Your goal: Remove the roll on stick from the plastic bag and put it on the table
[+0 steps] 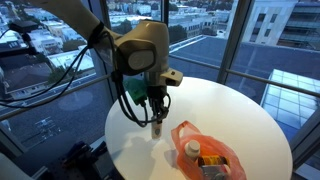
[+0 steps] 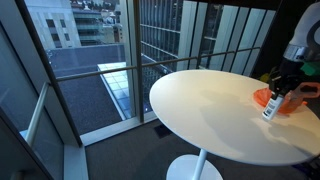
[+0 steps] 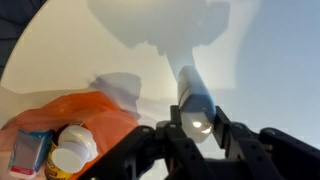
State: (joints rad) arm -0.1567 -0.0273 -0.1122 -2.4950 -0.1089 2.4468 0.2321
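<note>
My gripper [image 1: 157,118] is shut on the roll on stick [image 1: 158,127], a slim pale grey-white cylinder held upright with its lower end at or just above the white round table [image 1: 230,105]. In the wrist view the roll on stick [image 3: 192,92] runs out from between the fingers [image 3: 199,123] over bare table. The orange-red plastic bag [image 1: 205,152] lies on the table beside the gripper; in the wrist view it [image 3: 70,128] sits at lower left with a pale-capped container [image 3: 72,148] and a packet showing inside. In an exterior view the stick [image 2: 270,106] hangs in front of the bag [image 2: 264,97].
The table stands next to floor-to-ceiling windows with a railing [image 2: 180,60]. Its edge [image 1: 112,130] is close to the gripper. Black cables [image 1: 60,70] hang from the arm. The table's pedestal base [image 2: 195,168] is on the floor.
</note>
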